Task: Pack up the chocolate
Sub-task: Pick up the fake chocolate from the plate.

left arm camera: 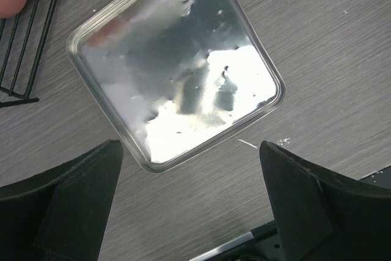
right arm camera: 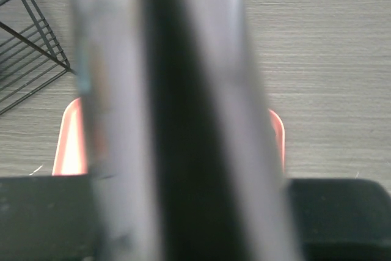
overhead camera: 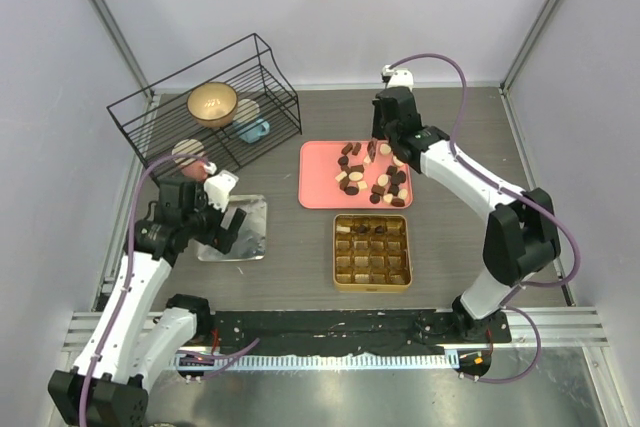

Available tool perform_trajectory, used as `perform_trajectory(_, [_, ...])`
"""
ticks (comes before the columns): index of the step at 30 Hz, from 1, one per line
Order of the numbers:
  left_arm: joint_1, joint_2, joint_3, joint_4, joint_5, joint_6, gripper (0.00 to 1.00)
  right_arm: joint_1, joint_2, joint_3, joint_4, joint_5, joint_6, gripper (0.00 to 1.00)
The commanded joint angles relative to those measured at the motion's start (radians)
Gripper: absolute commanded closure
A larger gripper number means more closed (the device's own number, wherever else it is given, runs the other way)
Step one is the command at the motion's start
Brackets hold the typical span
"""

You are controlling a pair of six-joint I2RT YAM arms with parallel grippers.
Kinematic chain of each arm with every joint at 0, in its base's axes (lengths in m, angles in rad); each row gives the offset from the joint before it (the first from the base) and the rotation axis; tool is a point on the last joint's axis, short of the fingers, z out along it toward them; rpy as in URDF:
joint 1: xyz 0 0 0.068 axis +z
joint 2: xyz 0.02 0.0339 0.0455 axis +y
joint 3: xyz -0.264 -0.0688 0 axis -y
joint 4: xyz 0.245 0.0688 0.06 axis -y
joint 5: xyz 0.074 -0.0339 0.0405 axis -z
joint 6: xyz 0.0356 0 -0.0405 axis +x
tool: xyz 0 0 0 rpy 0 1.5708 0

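carefully, the right gripper (overhead camera: 386, 143), clenched on a chocolate, should lift it toward the near gold tin (overhead camera: 337, 253).

Pale lavender walls (overhead camera: 330, 7) enclose a grey wood-grain table (overhead camera: 300, 247); lighting even.

Premises: a robotics test cell, not a domestic or retail setting. Evidence:
- A grey wood-grain table (overhead camera: 450, 247) is closed in by plain pale panel walls (overhead camera: 330, 7) on bare aluminium corner posts (overhead camera: 105, 17).
- A white-and-black left robot arm (overhead camera: 130, 287) and a matching right robot arm (overhead camera: 470, 182) are bolted to a black mounting rail (overhead camera: 330, 325) along the table's near edge.
- Exposed purple cables (overhead camera: 455, 72) loop over the arms.
- The goods include small brown and cream chocolate pieces (overhead camera: 375, 172) on a flat pink tray (overhead camera: 315, 192) at mid-table.
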Motion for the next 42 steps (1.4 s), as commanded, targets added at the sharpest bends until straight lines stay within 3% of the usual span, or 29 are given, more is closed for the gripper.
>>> perform_trajectory(1, [0.01,-0.09,-0.041,0.087,-0.028,0.047,0.0,0.001,0.036,0.085,0.112,-0.008,-0.066,0.99])
perform_trajectory(8, [0.039,-0.098,-0.107,0.188,-0.052,0.125,0.0,-0.022,0.158,0.147,0.138,-0.057,-0.064,0.99])
perform_trajectory(13, [0.152,-0.006,-0.051,0.172,0.04,0.138,0.0,-0.037,0.197,0.19,0.143,-0.063,-0.067,0.99])
perform_trajectory(23, [0.154,0.008,-0.035,0.146,0.069,0.121,0.0,-0.045,0.162,0.17,0.141,-0.069,-0.069,0.99])
perform_trajectory(28, [0.154,0.004,-0.015,0.106,0.074,0.104,0.0,-0.043,0.1,0.081,0.16,-0.077,-0.056,0.99])
perform_trajectory(42, [0.154,0.021,0.071,0.024,0.101,0.072,0.0,-0.043,-0.05,-0.125,0.333,-0.074,-0.081,0.62])
